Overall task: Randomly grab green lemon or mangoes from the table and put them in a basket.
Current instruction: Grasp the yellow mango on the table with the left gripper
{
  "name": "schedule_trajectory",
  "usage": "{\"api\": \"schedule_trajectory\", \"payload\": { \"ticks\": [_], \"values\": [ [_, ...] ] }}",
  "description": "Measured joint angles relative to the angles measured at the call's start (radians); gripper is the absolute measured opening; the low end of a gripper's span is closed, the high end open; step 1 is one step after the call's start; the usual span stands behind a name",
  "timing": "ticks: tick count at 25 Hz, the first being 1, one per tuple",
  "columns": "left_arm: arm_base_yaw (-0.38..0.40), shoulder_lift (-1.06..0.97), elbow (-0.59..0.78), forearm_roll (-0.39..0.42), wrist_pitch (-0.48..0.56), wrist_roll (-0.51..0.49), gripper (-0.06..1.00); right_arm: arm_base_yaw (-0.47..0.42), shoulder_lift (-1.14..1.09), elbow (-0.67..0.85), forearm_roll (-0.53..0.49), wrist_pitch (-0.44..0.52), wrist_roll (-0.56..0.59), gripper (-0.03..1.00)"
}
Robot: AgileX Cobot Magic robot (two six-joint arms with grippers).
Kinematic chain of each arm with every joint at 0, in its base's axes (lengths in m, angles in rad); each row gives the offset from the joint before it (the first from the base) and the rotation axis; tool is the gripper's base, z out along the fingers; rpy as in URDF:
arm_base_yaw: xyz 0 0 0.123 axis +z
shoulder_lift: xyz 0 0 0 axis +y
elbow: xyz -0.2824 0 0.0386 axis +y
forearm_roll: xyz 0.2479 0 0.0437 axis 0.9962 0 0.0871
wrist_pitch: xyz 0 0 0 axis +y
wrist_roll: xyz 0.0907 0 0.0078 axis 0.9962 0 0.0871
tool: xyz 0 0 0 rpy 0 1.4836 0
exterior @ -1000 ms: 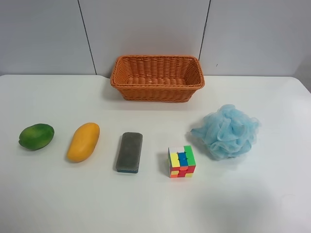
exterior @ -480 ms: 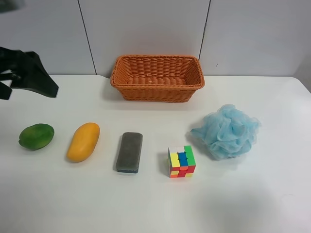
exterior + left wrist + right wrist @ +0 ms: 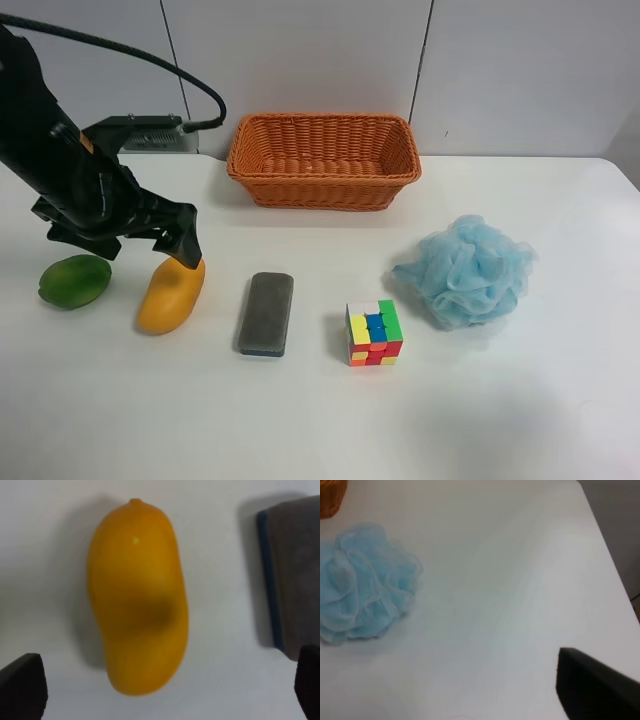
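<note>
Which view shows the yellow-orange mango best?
The left wrist view: the elongated yellow-orange mango fills it, whole and unobstructed. Exterior high shows it small, its far end hidden by the left gripper. Right wrist misses it.

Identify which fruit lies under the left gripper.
The mango, elongated and yellow-orange, below the open left gripper; the rounder green lemon lies beside it, outside the fingers.

The high camera overlooks my whole table (image 3: 560,420). My left wrist looks straight down, close on the mango (image 3: 137,600). My right wrist obliquely shares the blue puff (image 3: 362,585).
</note>
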Motion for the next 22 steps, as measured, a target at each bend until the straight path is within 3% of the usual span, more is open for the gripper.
{"api": "schedule_trajectory", "payload": {
  "ticks": [11,22],
  "values": [
    [0.000,0.148,0.000,0.001,-0.102,0.012,0.99,0.000,0.000,0.000,0.000,0.000,0.000,0.99],
    [0.000,0.222,0.000,-0.001,-0.130,0.032,0.99,0.000,0.000,0.000,0.000,0.000,0.000,0.99]
  ]
}}
